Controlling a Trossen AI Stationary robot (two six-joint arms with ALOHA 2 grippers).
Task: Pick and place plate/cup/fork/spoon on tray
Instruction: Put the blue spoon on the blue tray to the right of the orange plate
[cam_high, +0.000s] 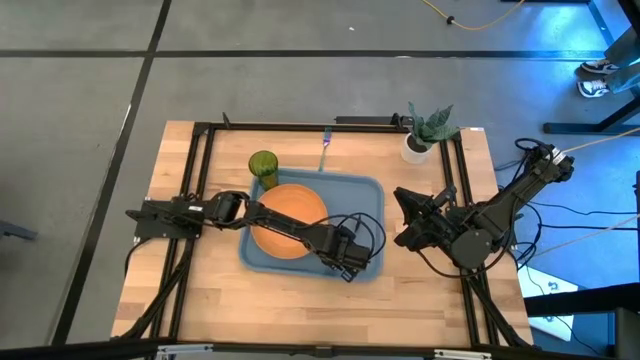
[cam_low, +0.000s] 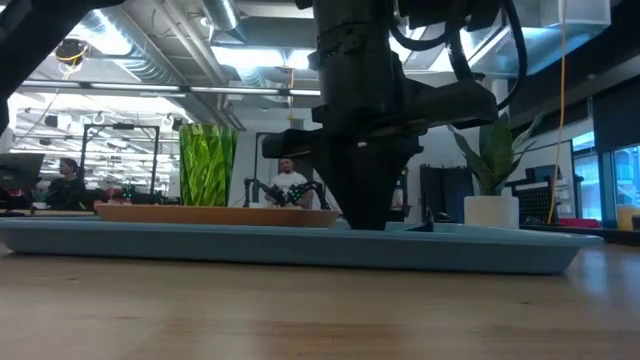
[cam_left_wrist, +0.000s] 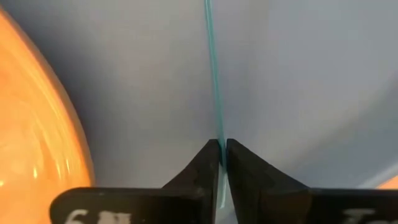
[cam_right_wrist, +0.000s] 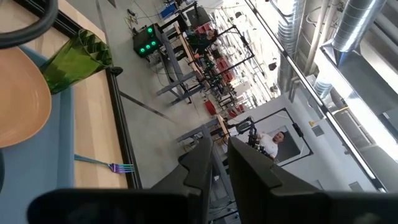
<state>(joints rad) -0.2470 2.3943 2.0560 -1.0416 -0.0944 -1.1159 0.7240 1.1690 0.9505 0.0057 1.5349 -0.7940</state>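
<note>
Pinching the slim teal-handled spoon (cam_left_wrist: 213, 74), handle pointing ahead, the left gripper (cam_left_wrist: 222, 152) stands in the blue-grey rectangular tray (cam_high: 372, 190) beside the round orange plate (cam_high: 290, 205)

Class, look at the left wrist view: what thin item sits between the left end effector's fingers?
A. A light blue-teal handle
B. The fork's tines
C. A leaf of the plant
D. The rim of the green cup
A. In the left wrist view a slim light teal handle, the spoon, runs between the closed-in fingers of the left end effector, over the tray floor beside the plate.
</note>
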